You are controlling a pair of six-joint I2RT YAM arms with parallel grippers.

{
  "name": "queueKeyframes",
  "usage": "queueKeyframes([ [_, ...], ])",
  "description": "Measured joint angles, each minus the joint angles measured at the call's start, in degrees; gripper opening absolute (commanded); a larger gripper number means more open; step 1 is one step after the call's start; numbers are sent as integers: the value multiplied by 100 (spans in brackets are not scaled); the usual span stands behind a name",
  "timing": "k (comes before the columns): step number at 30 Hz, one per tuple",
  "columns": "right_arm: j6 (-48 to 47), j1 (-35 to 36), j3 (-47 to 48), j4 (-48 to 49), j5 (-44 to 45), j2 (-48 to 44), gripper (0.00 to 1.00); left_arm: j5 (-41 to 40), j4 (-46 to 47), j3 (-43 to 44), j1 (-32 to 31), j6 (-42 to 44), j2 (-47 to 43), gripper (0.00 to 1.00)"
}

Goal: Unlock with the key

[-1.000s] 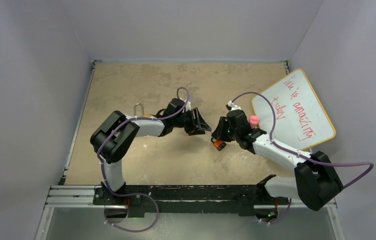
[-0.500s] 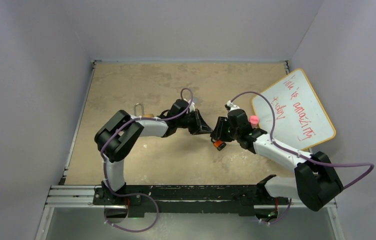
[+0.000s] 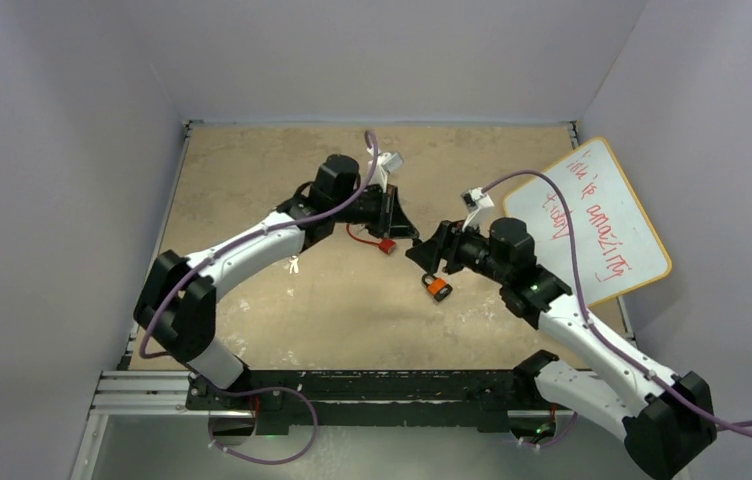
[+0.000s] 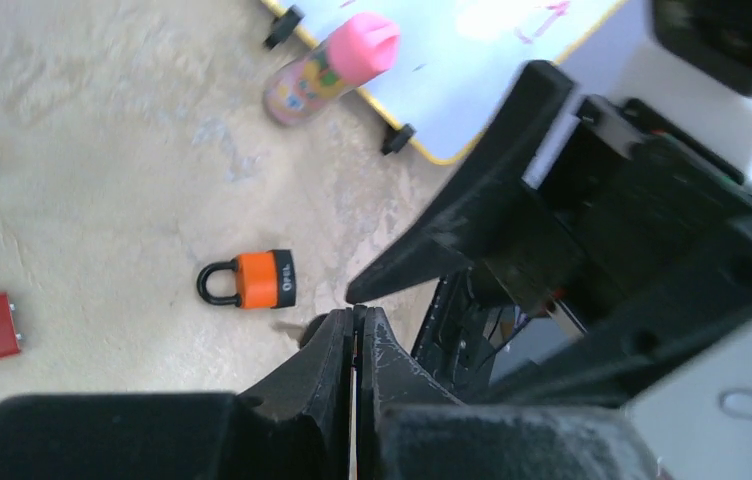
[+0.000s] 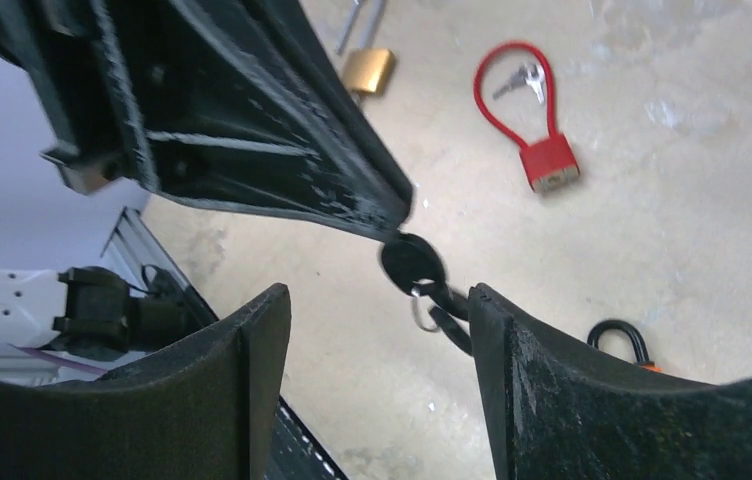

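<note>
Top: left gripper [image 3: 412, 236] now pinched shut, right gripper [image 3: 428, 252] sprung wide vs. a sec ago. Handover looks done, above mid-desk. Orange-bodied padlock [image 3: 438, 289] lies nearby, long axis near–far, shackle twd far edge.
Left wrist: jaws pressed together.
Right wrist: black-headed metal key [image 5: 412, 262] in left tips, ring dangling deskward; blade direction can't tell.

Orange padlock [image 4: 264, 280], red cable lock [image 5: 549, 163] (black key [image 5: 412, 262]).

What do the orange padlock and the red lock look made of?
Orange padlock: body looks sleeved in matte orange plastic or rubber with a black end band; shackle black, probably coated metal. Red lock: flat red body, painted metal or plastic, cannot tell; its smoothly curved loop suggests plastic-coated cable.
</note>
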Motion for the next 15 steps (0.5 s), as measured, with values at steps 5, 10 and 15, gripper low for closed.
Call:
queueKeyframes([
  [5,66,0,15,302,4,-745,64,756,-1047,791,85,988,-498,0],
  [10,33,0,142,640,-407,-1147,44,1445,-1572,1239,68,1462,-796,0],
  [15,26,4,516,859,-1285,-728,15,1766,-1797,1327,70,1705,-940,0],
])
